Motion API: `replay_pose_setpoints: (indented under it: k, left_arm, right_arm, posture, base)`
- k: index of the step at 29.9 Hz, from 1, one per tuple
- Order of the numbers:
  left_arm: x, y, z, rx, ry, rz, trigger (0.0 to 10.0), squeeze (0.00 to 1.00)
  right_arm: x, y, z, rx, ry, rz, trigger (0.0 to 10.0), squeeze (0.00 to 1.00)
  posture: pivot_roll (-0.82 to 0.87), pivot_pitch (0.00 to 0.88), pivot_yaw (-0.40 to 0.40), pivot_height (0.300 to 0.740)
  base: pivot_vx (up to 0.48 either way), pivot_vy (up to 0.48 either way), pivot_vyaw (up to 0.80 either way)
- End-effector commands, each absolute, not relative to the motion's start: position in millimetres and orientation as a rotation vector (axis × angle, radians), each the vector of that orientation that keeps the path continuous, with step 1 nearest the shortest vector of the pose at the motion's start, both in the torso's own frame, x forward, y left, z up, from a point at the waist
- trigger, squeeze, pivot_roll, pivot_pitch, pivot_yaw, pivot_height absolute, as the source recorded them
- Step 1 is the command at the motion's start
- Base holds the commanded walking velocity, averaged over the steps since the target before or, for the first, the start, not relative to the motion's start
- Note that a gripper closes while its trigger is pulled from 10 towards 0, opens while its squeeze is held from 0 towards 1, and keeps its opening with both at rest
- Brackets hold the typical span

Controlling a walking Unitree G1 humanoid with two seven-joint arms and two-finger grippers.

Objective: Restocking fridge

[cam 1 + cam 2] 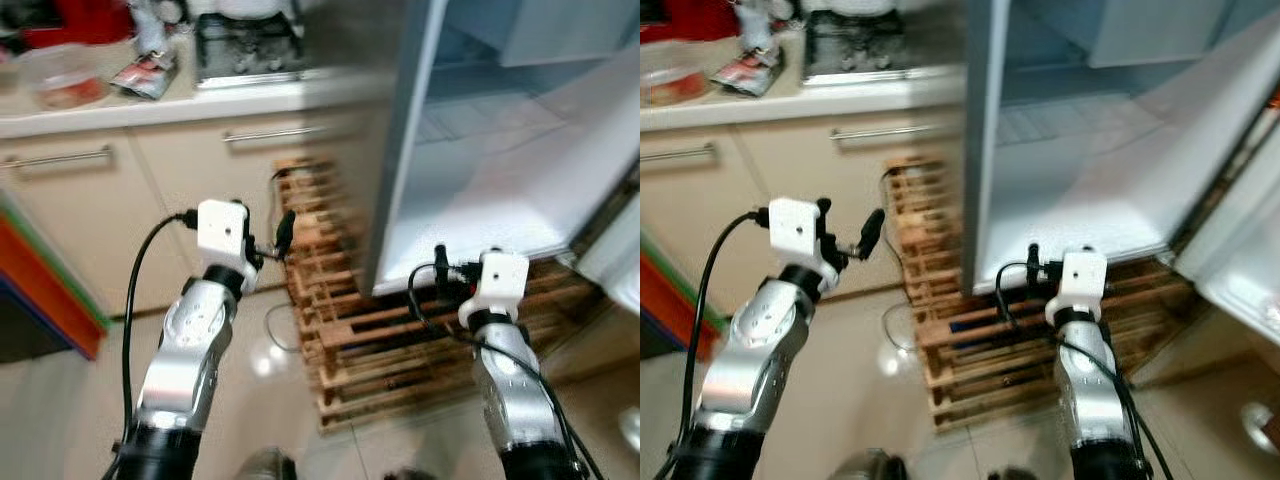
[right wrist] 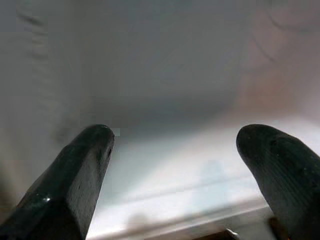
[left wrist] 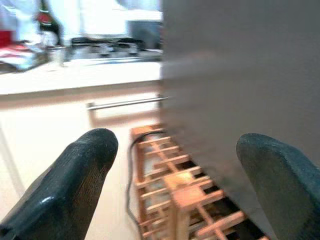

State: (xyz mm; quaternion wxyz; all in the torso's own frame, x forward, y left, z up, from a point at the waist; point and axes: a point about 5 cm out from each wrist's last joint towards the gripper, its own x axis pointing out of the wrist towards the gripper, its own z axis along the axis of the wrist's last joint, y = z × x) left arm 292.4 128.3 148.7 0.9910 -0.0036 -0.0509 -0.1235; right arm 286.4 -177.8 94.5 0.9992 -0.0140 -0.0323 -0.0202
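Left hand (image 3: 175, 185) empty, its two black fingers (image 3: 70, 185) spread wide, nothing between them. Blurred frame. Ahead of the fingers, the grey fridge side (image 3: 240, 90) takes up much of the frame, close to one finger. At its foot a wooden pallet (image 3: 185, 190) of slats, with a dark cable (image 3: 134, 170) running down beside it. Beyond, cream cabinet fronts with a metal handle (image 3: 125, 103) under a pale desk (image 3: 75, 77). On the desk: stove (image 3: 105, 47), a dark bottle (image 3: 45, 20), red and white packets (image 3: 17, 50), too blurred to identify.
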Motion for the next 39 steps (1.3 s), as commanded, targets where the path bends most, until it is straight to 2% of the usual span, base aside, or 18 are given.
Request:
replay_pose_setpoints:
  k: [1,5,12,18,29,37,39]
  left_arm:
    - [291,123,149,0.002,-0.111,-0.269,10.0,0.00]
    - [292,117,145,-0.008,-0.095,-0.294,10.0,0.00]
    - [294,112,143,0.023,-0.090,-0.322,10.0,0.00]
    - [298,115,142,0.032,-0.084,-0.310,10.0,0.00]
    - [300,119,137,0.029,-0.066,-0.269,10.0,0.00]
    - [303,120,146,0.055,-0.098,-0.229,10.0,0.00]
    - [305,118,153,0.031,-0.121,-0.224,10.0,0.00]
  right_arm:
    - [284,-173,104,-0.010,-0.093,-0.009,10.0,0.00]
    - [273,-178,97,-0.063,-0.063,-0.016,10.0,0.00]
    - [265,-183,89,-0.057,-0.017,-0.043,10.0,0.00]
    - [272,-184,93,-0.064,-0.028,-0.061,10.0,0.00]
    - [282,-181,97,-0.057,-0.036,-0.037,10.0,0.00]
    - [288,-173,103,-0.064,-0.069,-0.021,10.0,0.00]
    - [293,-169,118,-0.089,-0.141,-0.023,10.0,0.00]
  posture:
    - [-0.04,0.000,-0.014,0.711]
    - [-0.05,0.000,-0.032,0.711]
    - [-0.06,0.000,-0.019,0.711]
    - [-0.06,0.000,-0.010,0.711]
    - [-0.04,0.000,-0.015,0.711]
    - [-0.04,0.000,-0.014,0.711]
    - [-0.03,0.000,-0.016,0.711]
  base:
    - [-0.334,0.349,0.69]
    - [-0.104,0.061,0.17]
    - [0.000,0.000,0.00]
    - [0.000,0.000,0.00]
    - [0.000,0.476,0.64]
    - [0.094,0.000,0.00]
    - [0.454,0.000,0.00]
